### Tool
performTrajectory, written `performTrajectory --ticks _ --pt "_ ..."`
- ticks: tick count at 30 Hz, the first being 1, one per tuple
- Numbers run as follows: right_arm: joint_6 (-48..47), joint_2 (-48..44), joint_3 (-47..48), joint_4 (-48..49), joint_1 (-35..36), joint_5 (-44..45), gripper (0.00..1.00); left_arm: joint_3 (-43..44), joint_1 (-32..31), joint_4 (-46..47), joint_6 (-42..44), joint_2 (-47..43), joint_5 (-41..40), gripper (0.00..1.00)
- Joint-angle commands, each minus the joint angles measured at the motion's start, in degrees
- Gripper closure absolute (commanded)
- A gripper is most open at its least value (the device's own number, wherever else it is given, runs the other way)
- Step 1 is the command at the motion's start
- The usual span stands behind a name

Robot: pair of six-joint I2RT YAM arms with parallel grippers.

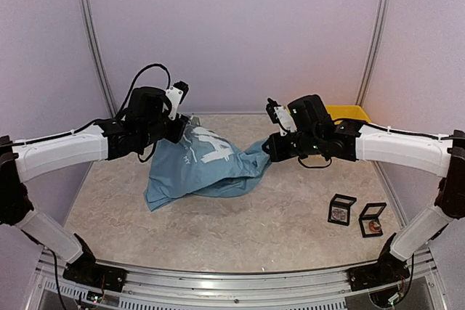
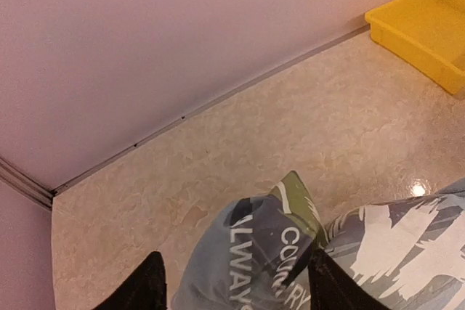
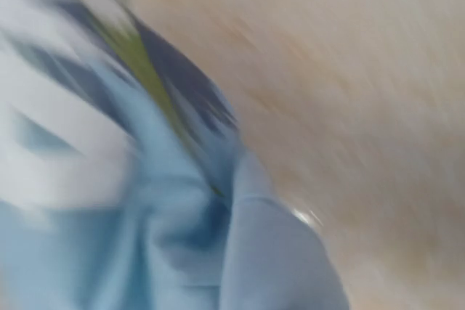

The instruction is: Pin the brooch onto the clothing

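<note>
Shirt (image 1: 207, 168) is bunched mid-table (image 1: 254, 230), raised at both ends. Left gripper (image 2: 236, 281) is spread, with printed fabric between its fingers. Right gripper (image 1: 267, 149) is pressed together, pinching the shirt's right end.

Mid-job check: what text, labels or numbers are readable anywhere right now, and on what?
"LWAY": white print on the T-shirt, cut by the frame edge.
"COUN" then "RY": same print, a fold hides the middle.
large white lettering, top view: crumpled, unreadable.
Right wrist view: blurred.
</note>
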Motion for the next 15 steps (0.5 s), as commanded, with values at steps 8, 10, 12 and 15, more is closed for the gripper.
performTrajectory --ticks 8,10,12,15 --pt "5.9 0.4 -13.1 -2.7 -3.3 2.1 1.00 -4.4 -0.6 -4.2 -18.4 7.5 3.1 0.01" --pt "6.7 -0.1 -15.0 -5.5 -3.2 -0.3 1.00 -10.7 -0.7 -3.6 -26.2 2.8 3.5 0.01" --pt "7.3 -0.6 -17.0 -8.9 -2.3 -2.6 1.00 -17.5 -0.8 -2.7 -32.5 -2.9 3.4 0.01" --pt "7.9 -1.1 -19.0 -14.3 -0.3 -8.5 1.00 -26.7 -0.3 -2.1 -39.5 -10.8 3.0 0.06"
